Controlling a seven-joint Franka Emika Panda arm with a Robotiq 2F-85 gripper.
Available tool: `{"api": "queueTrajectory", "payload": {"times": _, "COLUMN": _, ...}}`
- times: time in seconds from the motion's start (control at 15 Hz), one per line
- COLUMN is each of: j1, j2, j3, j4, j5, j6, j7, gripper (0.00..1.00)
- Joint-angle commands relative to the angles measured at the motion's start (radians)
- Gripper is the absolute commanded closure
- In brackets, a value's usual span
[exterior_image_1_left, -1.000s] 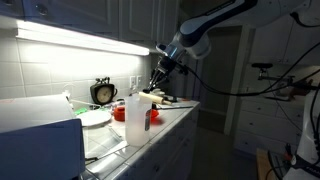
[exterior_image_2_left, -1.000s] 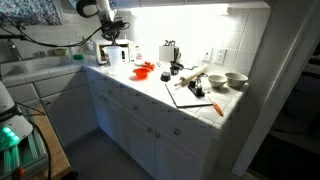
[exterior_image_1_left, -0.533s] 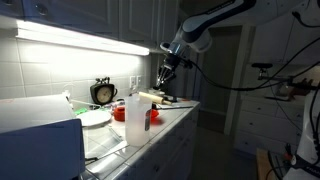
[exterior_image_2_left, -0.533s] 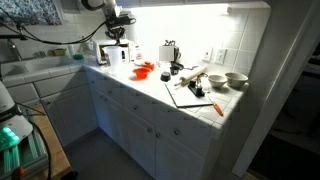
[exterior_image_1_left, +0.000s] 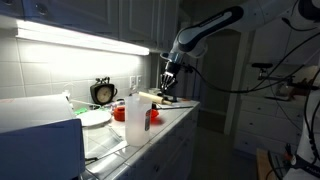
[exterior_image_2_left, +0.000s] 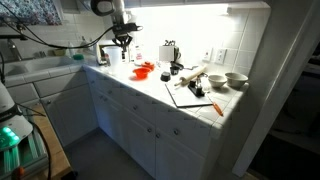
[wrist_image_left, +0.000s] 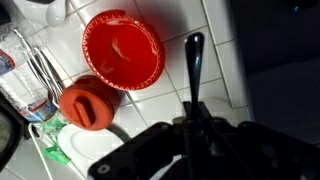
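My gripper (wrist_image_left: 192, 128) is shut on a long black utensil (wrist_image_left: 193, 68) that sticks out ahead of the fingers in the wrist view. It hangs above the white tiled counter (wrist_image_left: 215, 35). Below and beside it are a red bowl (wrist_image_left: 123, 48) and a small red lidded pot. In both exterior views the gripper (exterior_image_1_left: 168, 84) (exterior_image_2_left: 123, 40) is above the counter, near the red dishes (exterior_image_2_left: 145, 68).
A clear plastic bottle (wrist_image_left: 20, 70) and metal utensils (wrist_image_left: 45, 75) lie beside the red pot. A cutting board (exterior_image_2_left: 190, 94), rolling pin (exterior_image_2_left: 190, 77) and white bowls (exterior_image_2_left: 235, 79) sit further along the counter. A sink (exterior_image_2_left: 35, 65) is at the end. A clock (exterior_image_1_left: 103, 92) and a tall bottle (exterior_image_1_left: 135, 120) stand on the counter.
The arm has carried the black utensil sideways along the counter, towards the red dishes, and a little lower. The grip has not changed.
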Motion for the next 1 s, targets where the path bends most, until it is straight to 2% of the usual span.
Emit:
{"api": "queueTrajectory", "payload": {"times": 0.0, "j1": -0.013, "j2": 0.113, "j3": 0.001, "j4": 0.084, "j5": -0.043, "j6": 0.04, "j7": 0.07, "gripper": 0.98}}
{"api": "queueTrajectory", "payload": {"times": 0.53, "j1": -0.024, "j2": 0.305, "j3": 0.007, "j4": 0.202, "j5": -0.159, "j6": 0.185, "j7": 0.214, "gripper": 0.98}}
{"api": "queueTrajectory", "payload": {"times": 0.93, "j1": -0.023, "j2": 0.409, "j3": 0.015, "j4": 0.284, "j5": -0.234, "j6": 0.2, "j7": 0.29, "gripper": 0.98}}
